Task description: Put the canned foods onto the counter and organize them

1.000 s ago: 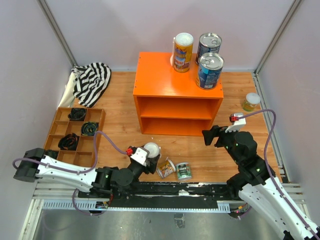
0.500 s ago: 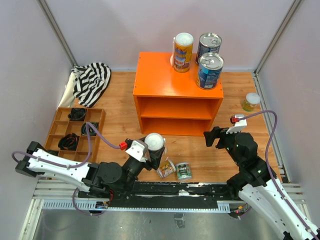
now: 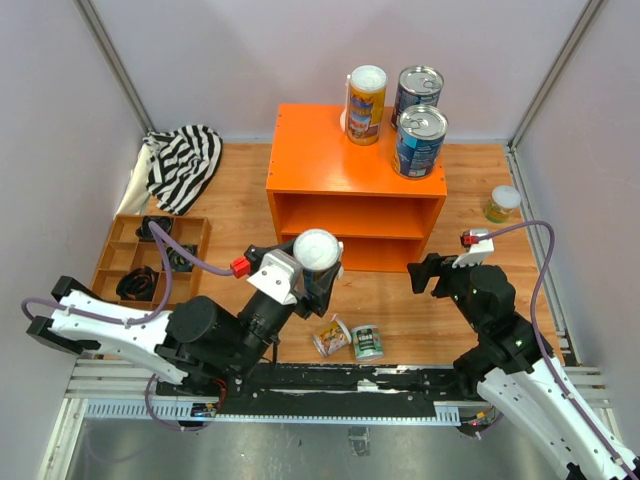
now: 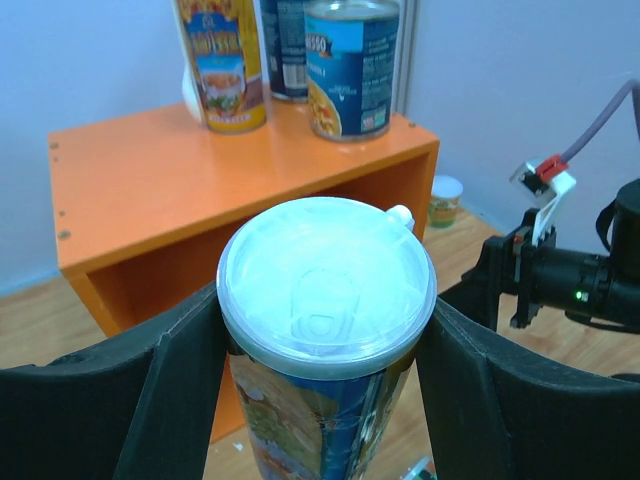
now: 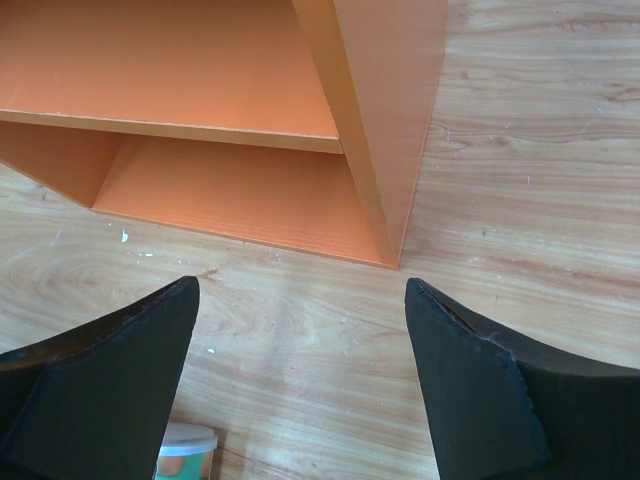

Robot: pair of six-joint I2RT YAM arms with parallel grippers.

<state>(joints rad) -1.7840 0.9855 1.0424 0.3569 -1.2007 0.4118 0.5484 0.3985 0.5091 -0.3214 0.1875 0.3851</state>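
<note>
Wood-grain worktop (image 3: 240, 220), pale walls on three sides.

Nearest the arm bases: two small tins on the wood, one tipped with a yellow label (image 3: 331, 336), one green-labelled (image 3: 367, 342) just beside it.

Left claw (image 4: 325, 350): fingers clamped on either side of a tall yellow-and-blue can (image 4: 326, 285). White lid up, can upright, in front of the open face of the orange shelf unit (image 3: 320, 150).

Right claw (image 5: 300, 300): spread wide, holding nothing. It hangs over bare wood near the unit's right front corner.

Brown compartment tray (image 3: 130, 255) to the left, dark items in some cells.

On the unit's flat top, toward its right and back: a second tall yellow-and-blue can (image 3: 366, 105) and two wide blue cans (image 3: 420, 142) (image 3: 418, 92), all upright.

Small yellow-labelled tin (image 3: 503, 203) on the wood, right of the unit and apart from it.

Striped cloth (image 3: 185, 160) in the far left corner.
</note>
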